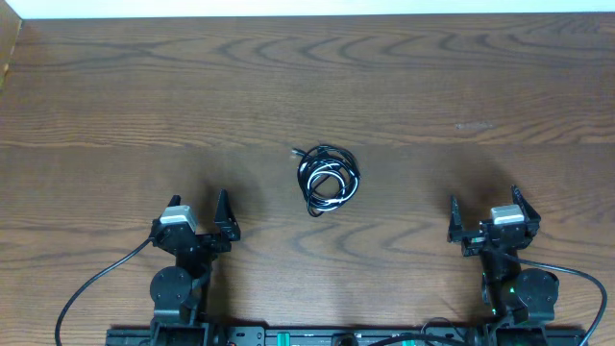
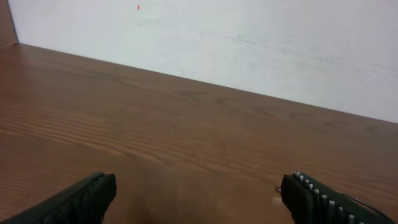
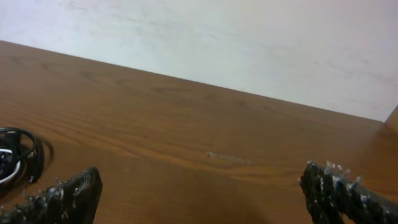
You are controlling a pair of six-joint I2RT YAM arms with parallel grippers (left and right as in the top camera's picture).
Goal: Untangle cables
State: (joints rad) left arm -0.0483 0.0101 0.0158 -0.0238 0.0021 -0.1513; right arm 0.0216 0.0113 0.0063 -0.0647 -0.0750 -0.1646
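The cables (image 1: 327, 178) lie in one small tangled coil at the middle of the wooden table (image 1: 432, 77), mostly black with a white strand through it. My left gripper (image 1: 199, 208) is held well above the table near the front edge, left of the coil and well apart from it, open and empty. My right gripper (image 1: 485, 204) sits to the coil's right, also open and empty. In the right wrist view the coil of cables (image 3: 15, 155) shows at the far left, beyond the left fingertip (image 3: 74, 193). The left wrist view shows its gripper (image 2: 199, 193) with only bare wood between the fingers.
Thick black wires (image 1: 91, 288) curve from the left arm base, and another (image 1: 577, 274) from the right base. A white wall (image 3: 249, 43) runs along the table's far edge. A scuff mark (image 1: 473, 125) sits on the wood at the right.
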